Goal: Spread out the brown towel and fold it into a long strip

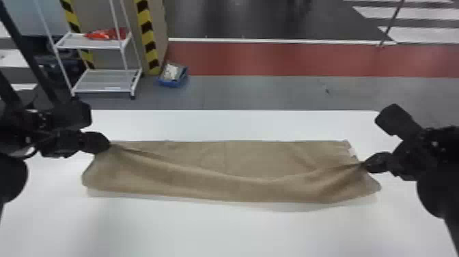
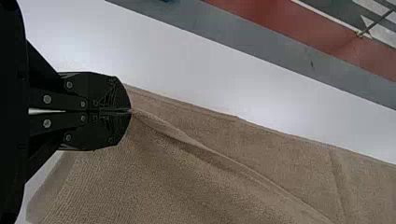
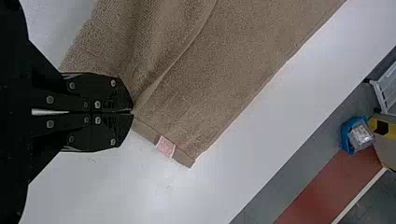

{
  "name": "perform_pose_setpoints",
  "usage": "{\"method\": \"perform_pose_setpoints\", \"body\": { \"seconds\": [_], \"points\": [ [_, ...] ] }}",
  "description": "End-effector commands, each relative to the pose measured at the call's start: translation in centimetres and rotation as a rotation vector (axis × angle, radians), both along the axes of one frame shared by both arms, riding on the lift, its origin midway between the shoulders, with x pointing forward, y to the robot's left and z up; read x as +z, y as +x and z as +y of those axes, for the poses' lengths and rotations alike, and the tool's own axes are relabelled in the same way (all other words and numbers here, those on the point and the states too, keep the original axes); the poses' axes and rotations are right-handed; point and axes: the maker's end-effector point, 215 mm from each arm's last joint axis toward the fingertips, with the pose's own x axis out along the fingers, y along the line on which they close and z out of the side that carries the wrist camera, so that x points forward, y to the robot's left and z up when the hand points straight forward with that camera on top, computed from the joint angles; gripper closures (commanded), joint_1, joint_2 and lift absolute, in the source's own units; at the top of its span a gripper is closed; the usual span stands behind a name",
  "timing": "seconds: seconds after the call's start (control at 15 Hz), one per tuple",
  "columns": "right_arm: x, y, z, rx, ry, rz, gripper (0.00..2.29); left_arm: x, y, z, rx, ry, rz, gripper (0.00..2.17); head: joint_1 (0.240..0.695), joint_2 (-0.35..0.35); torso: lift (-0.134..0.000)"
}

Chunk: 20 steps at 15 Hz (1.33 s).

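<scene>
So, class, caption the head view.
Black left tool and black right tool pinch the brown cloth towel over a white table.

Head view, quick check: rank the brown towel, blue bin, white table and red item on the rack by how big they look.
1. White table
2. Brown towel
3. Blue bin and red item: too alike to rank

This looks like a workshop. The gray floor [image 1: 256, 92] has a wide red stripe [image 1: 290, 59] and, at the far right, white stripes [image 1: 409, 35]. At the far left are yellow-and-black warning stripes [image 1: 147, 32], a white rack [image 1: 102, 82] and a blue bin [image 1: 170, 83].
</scene>
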Motion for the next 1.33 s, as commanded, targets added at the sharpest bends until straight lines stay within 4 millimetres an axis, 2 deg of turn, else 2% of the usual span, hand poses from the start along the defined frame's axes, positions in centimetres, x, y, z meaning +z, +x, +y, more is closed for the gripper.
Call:
{"method": "perform_pose_setpoints", "body": {
  "seconds": [0.0,0.13,0.27,0.47,0.8,1.07,1.27],
  "points": [
    [0.5,0.2,-0.9,-0.006,-0.005,-0.017,1.51,0.0,-0.1,0.6,0.01,-0.003,-0.002,2.14,0.695,-0.019,-0.123],
    [1.4,0.6,-2.8,-0.033,-0.028,-0.038,1.51,0.2,-0.2,1.8,0.028,0.0,-0.015,2.14,0.695,-0.021,-0.123],
    [1.0,1.3,-3.8,-0.045,-0.051,-0.05,1.51,0.0,-0.2,2.7,0.053,0.011,-0.019,2.14,0.695,-0.029,-0.123],
    [0.6,3.1,-3.0,-0.032,-0.065,-0.052,1.51,-1.0,0.4,2.8,0.052,0.024,0.02,2.15,0.695,-0.03,-0.123],
    [2.1,5.2,-2.4,-0.006,-0.078,-0.082,1.51,-1.2,2.0,2.6,0.06,0.055,0.042,2.15,0.695,-0.018,-0.123],
    [2.6,6.0,-2.1,0.018,-0.104,-0.085,1.51,-1.4,1.9,2.4,0.054,0.057,0.05,2.14,0.695,-0.015,-0.123],
    [2.8,6.9,-1.1,0.052,-0.137,-0.08,1.51,-1.7,1.7,2.3,0.051,0.056,0.063,2.14,0.695,-0.014,-0.123]
  ]
}}
